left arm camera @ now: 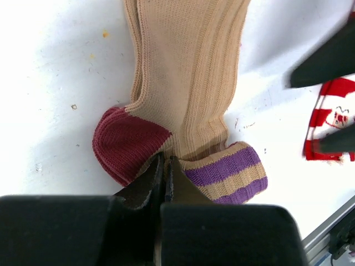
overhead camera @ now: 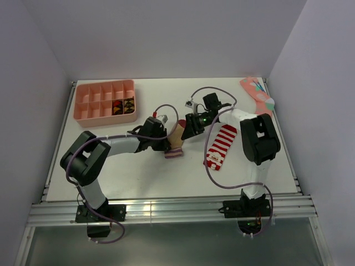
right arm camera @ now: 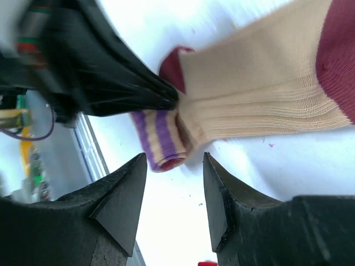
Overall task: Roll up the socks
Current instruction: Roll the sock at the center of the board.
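The tan sock [overhead camera: 177, 136] lies mid-table, its dark red heel [left arm camera: 125, 141] and purple-striped cuff [left arm camera: 233, 173] bunched together at the near end. My left gripper [left arm camera: 165, 160] is shut, pinching the sock's fabric where heel and cuff meet. In the right wrist view that same left gripper [right arm camera: 166, 98] grips the tan sock [right arm camera: 260, 100] beside the cuff [right arm camera: 161, 138]. My right gripper [right arm camera: 173, 157] hangs open just above the cuff with nothing between its fingers. The red-and-white striped sock [overhead camera: 221, 145] lies flat to the right, apart from both grippers, and its edge [left arm camera: 330, 119] shows in the left wrist view.
A pink sock [overhead camera: 257, 95] with a teal and grey pattern lies at the back right corner. A pink compartment tray [overhead camera: 89, 102] with small dark items stands at the back left. The table's front rail [overhead camera: 166, 208] runs along the near edge.
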Robot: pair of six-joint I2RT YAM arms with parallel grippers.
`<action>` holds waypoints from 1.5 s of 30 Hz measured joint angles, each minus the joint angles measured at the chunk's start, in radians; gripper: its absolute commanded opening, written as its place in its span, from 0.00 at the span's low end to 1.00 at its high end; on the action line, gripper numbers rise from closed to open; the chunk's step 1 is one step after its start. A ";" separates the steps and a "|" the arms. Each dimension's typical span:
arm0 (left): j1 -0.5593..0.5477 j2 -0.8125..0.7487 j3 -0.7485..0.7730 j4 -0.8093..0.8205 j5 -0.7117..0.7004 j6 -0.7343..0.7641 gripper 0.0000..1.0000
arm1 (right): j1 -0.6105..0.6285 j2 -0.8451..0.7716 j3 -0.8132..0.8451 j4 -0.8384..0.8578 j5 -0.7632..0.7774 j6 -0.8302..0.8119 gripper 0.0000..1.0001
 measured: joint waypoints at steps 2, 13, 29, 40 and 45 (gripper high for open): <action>0.000 0.013 0.027 -0.035 -0.001 -0.003 0.00 | -0.004 -0.053 -0.024 0.034 0.005 0.003 0.52; 0.015 0.080 0.151 -0.188 0.020 0.005 0.00 | 0.079 -0.163 -0.175 0.201 0.105 -0.052 0.50; 0.093 0.115 0.195 -0.254 0.105 0.028 0.00 | 0.284 -0.273 -0.307 0.358 0.402 -0.257 0.52; 0.133 0.129 0.192 -0.268 0.189 0.066 0.00 | 0.282 -0.275 -0.322 0.452 0.320 -0.311 0.52; 0.139 0.142 0.210 -0.290 0.208 0.080 0.00 | 0.276 -0.290 -0.341 0.448 0.284 -0.378 0.53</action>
